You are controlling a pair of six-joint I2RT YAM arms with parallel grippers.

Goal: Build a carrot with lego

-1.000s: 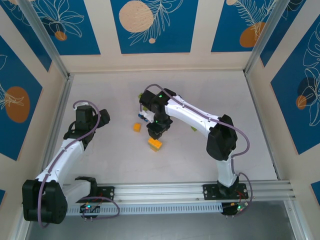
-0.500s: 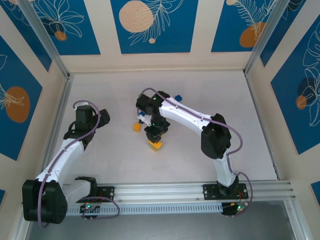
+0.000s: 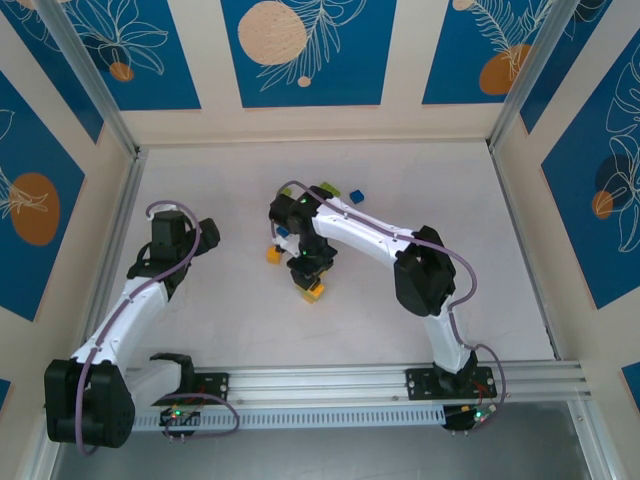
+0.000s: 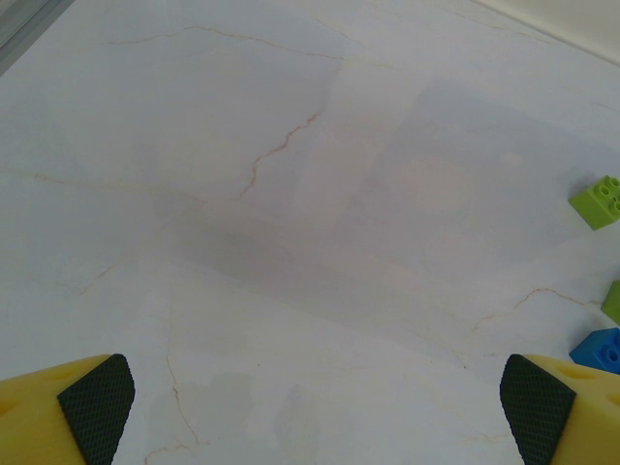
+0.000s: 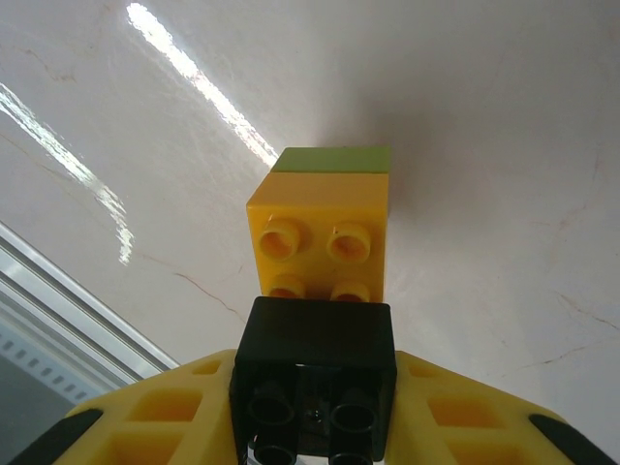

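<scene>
Top view: right pincer (image 3: 308, 272) low at mid-counter (image 3: 450, 200), orange brick (image 3: 315, 291) just beneath; left pincer (image 3: 203, 233) well apart.
Left wrist: left pincer released wide; glossy lime brick (image 4: 602, 201) far right.
Right wrist: right pincer clenched on black brick (image 5: 315, 358), at near edge of studded orange brick.

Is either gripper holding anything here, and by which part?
The right gripper holds a black lego brick, clamped by its two opposite side walls. The left gripper stands open, holding nothing.
</scene>
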